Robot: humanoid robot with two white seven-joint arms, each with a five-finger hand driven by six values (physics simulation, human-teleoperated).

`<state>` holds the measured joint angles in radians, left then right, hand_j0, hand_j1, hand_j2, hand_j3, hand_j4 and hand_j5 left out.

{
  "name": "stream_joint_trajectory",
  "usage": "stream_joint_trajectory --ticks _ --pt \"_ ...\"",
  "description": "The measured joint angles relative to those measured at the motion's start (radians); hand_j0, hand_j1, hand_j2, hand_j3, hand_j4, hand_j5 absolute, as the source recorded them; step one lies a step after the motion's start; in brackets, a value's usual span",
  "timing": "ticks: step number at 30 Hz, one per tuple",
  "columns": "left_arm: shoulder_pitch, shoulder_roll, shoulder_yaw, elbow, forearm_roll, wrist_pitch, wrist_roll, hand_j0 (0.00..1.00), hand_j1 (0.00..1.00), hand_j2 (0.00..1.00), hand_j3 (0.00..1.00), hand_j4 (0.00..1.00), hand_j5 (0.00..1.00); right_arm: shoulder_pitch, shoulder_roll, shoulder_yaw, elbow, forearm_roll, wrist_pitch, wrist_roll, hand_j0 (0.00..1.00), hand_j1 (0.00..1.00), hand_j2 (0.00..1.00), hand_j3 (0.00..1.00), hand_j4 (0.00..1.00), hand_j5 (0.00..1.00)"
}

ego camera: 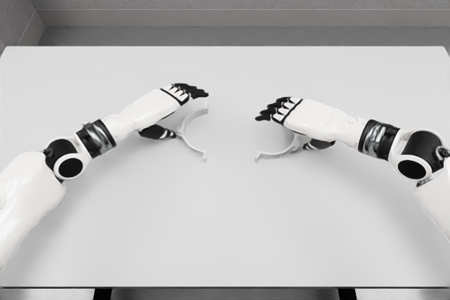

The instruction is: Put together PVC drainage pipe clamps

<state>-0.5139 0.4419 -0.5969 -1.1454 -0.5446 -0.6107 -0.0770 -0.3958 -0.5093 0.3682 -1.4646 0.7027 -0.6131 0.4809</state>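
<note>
I am looking down at a big white table [225,230]. Two clamp halves lie on it, well apart, with a gap in the middle. Each one is a thin white curved piece, like half a ring.

The left half [193,135] sits under my left robot hand [184,94]. Its open side faces the right, toward the other half. The fingers curl over the top of the curve and the thumb pokes in below, so I think the hand is closed on the piece, though the touch itself is partly hidden.

The right half [278,151] sits under my right robot hand [278,110]. Most of it is hidden by the hand. The fingers there are curled down too, and I think they hold it, but I cannot see that well.

I guess these pieces are light and hard, and smooth enough to slip. They are thin, so a pinch across the middle of the curve, fingers outside and thumb inside, looks best. That leaves the ends free to meet. The halves are not joined yet.
</note>
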Motion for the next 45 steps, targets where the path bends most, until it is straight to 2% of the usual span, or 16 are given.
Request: stream_joint_trajectory --ticks 8,19,25,29,37,45 --pt "-0.006 0.003 0.001 0.000 0.005 0.000 -0.001 1.00 1.00 1.00 1.00 1.00 1.00 -0.015 0.032 0.002 0.031 0.001 0.000 0.016 1.00 1.00 1.00 1.00 1.00 1.00" --pt "-0.012 0.008 0.001 0.005 0.007 -0.001 -0.002 1.00 1.00 1.00 1.00 1.00 1.00 -0.101 0.069 0.040 0.094 0.001 0.001 0.023 1.00 1.00 1.00 1.00 1.00 1.00" --pt "-0.015 0.007 0.001 0.005 0.007 -0.001 -0.002 1.00 1.00 1.00 1.00 1.00 1.00 -0.163 0.075 0.043 0.176 0.003 0.000 0.023 1.00 1.00 1.00 1.00 1.00 1.00" --pt "-0.014 0.002 0.001 0.003 0.007 0.000 -0.002 1.00 1.00 1.00 1.00 1.00 1.00 -0.212 0.102 0.044 0.241 0.009 0.000 0.023 1.00 1.00 1.00 1.00 1.00 1.00" --pt "-0.015 0.000 0.001 0.002 0.007 -0.001 -0.002 1.00 1.00 1.00 1.00 1.00 1.00 -0.249 0.153 0.045 0.352 0.029 0.000 0.022 1.00 1.00 1.00 1.00 1.00 1.00" --pt "-0.029 0.023 0.009 0.010 0.008 0.000 -0.001 1.00 1.00 1.00 1.00 1.00 1.00 -0.262 0.176 0.046 0.383 0.036 0.000 0.022 1.00 1.00 1.00 1.00 1.00 1.00"
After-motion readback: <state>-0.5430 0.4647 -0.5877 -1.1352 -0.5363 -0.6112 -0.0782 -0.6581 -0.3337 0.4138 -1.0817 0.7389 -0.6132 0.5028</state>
